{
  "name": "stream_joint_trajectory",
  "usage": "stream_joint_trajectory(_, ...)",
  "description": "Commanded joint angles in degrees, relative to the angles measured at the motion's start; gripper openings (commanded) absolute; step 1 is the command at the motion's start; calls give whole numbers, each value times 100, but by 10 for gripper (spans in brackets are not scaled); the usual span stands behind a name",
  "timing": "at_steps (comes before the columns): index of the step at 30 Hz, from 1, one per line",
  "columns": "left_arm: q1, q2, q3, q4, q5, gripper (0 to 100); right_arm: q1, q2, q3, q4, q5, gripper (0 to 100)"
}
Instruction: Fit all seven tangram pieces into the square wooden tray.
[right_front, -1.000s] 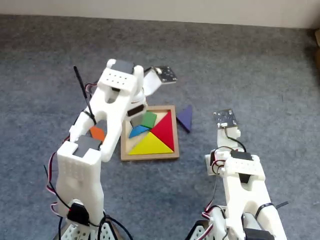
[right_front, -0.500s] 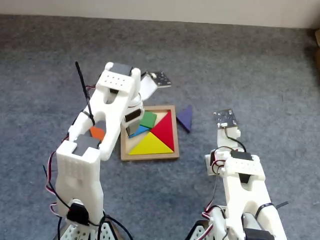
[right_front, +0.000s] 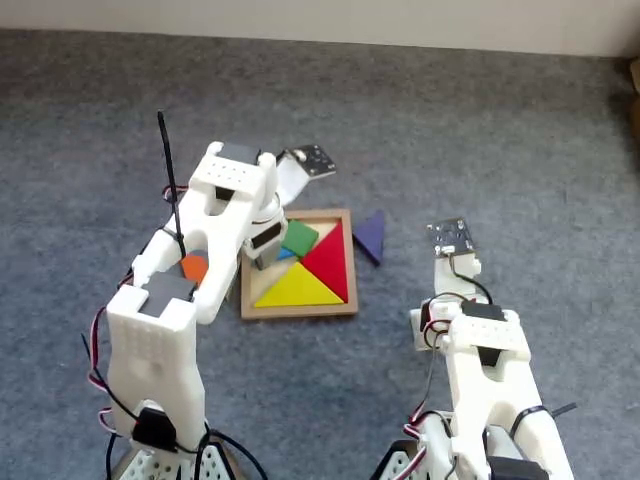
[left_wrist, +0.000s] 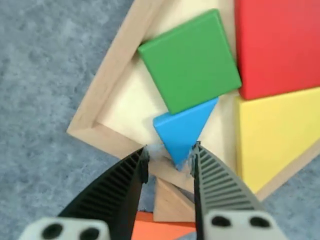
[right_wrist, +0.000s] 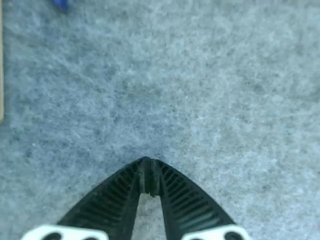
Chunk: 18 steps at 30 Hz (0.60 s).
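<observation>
Two fingers of the left gripper (left_wrist: 169, 152) stand narrowly apart astride the lower tip of the small blue triangular piece (left_wrist: 182, 127), mid-frame in the square wooden tray (left_wrist: 107, 65); light, stiff and probably slick, it should be pinched across its flat edges, not that taper, while the right gripper (right_wrist: 149, 182) rests closed.

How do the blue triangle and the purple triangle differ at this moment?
The blue triangle sits in the tray, touching the green square; the purple triangle lies on the carpet outside the tray. The blue triangle's tip is between the left gripper's open jaws; the purple triangle has no gripper around it. Both are triangular tangram pieces.
</observation>
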Motion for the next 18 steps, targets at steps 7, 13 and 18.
stream_joint_trajectory(7, -101, -84, -664, -79, 79, 147, 48, 48, 4, -171, 26, 6)
stream_joint_trajectory(13, 136, -22, -787, 273, 70, 147, 48, 48, 4, -171, 26, 6)
stream_joint_trajectory(18, 286, 136, -690, 255, -185, 148, 48, 48, 4, -171, 26, 6)
